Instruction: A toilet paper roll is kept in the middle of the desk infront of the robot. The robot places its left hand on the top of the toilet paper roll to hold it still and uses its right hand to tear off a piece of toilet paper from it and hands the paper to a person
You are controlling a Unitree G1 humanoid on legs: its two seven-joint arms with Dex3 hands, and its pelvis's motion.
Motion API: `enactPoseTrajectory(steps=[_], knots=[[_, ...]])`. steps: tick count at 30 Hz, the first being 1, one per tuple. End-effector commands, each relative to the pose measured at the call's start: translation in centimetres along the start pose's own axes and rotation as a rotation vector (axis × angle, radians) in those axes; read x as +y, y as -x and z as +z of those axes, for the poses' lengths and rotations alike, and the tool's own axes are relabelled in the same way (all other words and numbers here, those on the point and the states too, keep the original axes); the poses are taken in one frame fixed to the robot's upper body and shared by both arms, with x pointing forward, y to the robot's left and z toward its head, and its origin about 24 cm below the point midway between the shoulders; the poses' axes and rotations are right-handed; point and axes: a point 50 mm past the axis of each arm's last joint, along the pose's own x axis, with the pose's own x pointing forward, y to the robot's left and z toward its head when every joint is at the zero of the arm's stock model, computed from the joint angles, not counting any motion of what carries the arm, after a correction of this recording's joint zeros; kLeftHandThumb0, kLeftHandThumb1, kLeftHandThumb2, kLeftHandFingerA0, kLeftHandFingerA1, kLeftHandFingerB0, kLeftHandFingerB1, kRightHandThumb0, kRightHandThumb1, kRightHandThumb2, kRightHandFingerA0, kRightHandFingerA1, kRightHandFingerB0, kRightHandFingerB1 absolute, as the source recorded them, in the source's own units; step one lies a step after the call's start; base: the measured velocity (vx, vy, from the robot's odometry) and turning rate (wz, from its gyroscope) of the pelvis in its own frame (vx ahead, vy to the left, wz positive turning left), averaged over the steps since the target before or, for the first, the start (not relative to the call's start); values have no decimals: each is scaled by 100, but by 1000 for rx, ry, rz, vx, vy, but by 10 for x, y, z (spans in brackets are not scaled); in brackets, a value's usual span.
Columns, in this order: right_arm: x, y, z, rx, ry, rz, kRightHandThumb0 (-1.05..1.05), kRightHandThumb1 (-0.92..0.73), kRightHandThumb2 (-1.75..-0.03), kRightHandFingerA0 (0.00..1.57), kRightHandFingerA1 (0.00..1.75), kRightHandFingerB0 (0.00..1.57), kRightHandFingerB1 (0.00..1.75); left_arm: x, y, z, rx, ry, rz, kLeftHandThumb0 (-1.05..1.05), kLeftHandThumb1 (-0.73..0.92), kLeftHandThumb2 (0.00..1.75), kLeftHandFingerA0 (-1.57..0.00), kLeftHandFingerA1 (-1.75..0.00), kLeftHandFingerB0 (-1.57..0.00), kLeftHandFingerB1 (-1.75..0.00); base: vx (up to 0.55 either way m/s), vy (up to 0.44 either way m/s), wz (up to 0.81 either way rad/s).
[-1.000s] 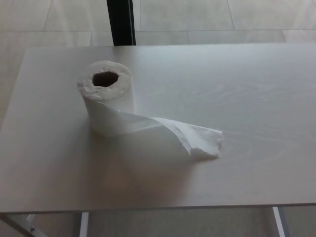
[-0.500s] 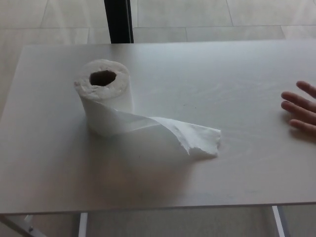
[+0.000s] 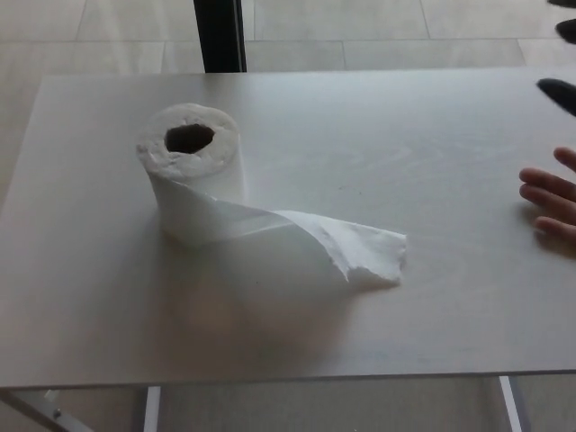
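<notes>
the toilet paper roll (image 3: 191,175) stands upright on its end on the left half of the table (image 3: 432,144), well back from the front edge, its dark core hole facing up and its top rim a little ragged; standing this way it offers a flat top for the left hand to press down on, which is likely why it was set so; a loose tail of paper (image 3: 346,245) unwinds from low on its front and runs right along the table, twisting once and ending in a torn, crumpled edge, laid out toward the side the right hand would come from, so it looks ready to be taken and pulled; the left hand is out of view, the right hand's dark fingertips show at the top right corner, spread apart and well clear of the roll, and the roll is untouched; at the right edge a person's hand (image 3: 551,198) rests on the table, fingers pointing in, well apart from the paper, probably waiting to receive the piece
</notes>
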Motion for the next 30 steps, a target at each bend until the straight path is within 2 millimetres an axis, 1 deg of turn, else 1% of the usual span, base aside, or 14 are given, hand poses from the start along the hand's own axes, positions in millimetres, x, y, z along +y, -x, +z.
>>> enactPoseTrajectory(steps=[1,2,3,4,12,20,21,23,24,25,26,27,28,30], knots=[[61,-24,25,76,267,115,-57,-61,-58,31,56,43,40,-55,9,39,-26,-241,-126,-62,84,65,-18,-56,-22,-42,0,0,0],[70,-24,23,88,281,133,-56,-61,-58,34,55,45,38,-66,12,37,-16,-228,-150,-62,83,64,-20,-56,-23,-42,0,0,0],[75,-25,22,102,280,143,-59,-46,-88,29,58,42,55,-73,15,36,-11,-214,-159,-61,83,64,-22,-55,-24,-43,0,0,0],[80,-25,21,105,281,147,-55,-58,-58,37,55,47,40,-79,17,35,-10,-209,-161,-62,82,64,-23,-56,-24,-43,0,0,0],[112,-22,15,128,349,237,-57,-59,-58,40,63,48,42,-117,33,34,-4,-177,-224,-58,82,64,-23,-52,-26,-42,0,0,0],[113,-18,7,132,411,229,-55,-59,-58,41,65,52,44,-133,45,24,-74,-541,-361,-63,87,66,-17,-48,-20,-38,0,0,0],[112,-17,7,122,417,225,-55,-59,-58,42,64,53,44,-133,46,19,-70,-614,-397,-35,60,115,-1,-53,0,-50,0,0,0],[113,-16,7,121,417,229,-56,-60,-58,42,61,53,43,-135,49,12,-76,-715,-423,-69,72,108,-1,-46,-4,-40,0,0,0],[115,-15,7,122,415,233,-56,-60,-58,42,61,53,43,-135,50,10,-75,-732,-430,-69,72,108,-1,-46,-4,-40,0,0,0],[117,-14,7,117,415,231,-56,-59,-58,43,61,54,44,-136,52,7,-86,-767,-431,-70,91,67,-4,-46,-12,-32,0,0,0],[118,-13,7,110,414,228,-56,-59,-58,43,61,55,44,-137,54,3,-97,-805,-438,-71,67,103,-2,-43,-8,-42,0,0,0],[119,-12,7,105,415,225,-56,-59,-58,43,61,55,44,-139,56,-1,-106,-839,-448,-71,67,103,-2,-43,-8,-42,0,0,0],[120,-11,8,100,411,224,-55,-59,-58,44,63,56,45,-140,56,-4,-107,-872,-454,-68,87,65,-2,-44,-13,-32,0,0,0],[121,-10,8,96,411,227,-54,-60,-58,45,64,56,44,-140,59,-11,-123,-920,-456,-68,86,65,-1,-44,-13,-32,0,0,0]])
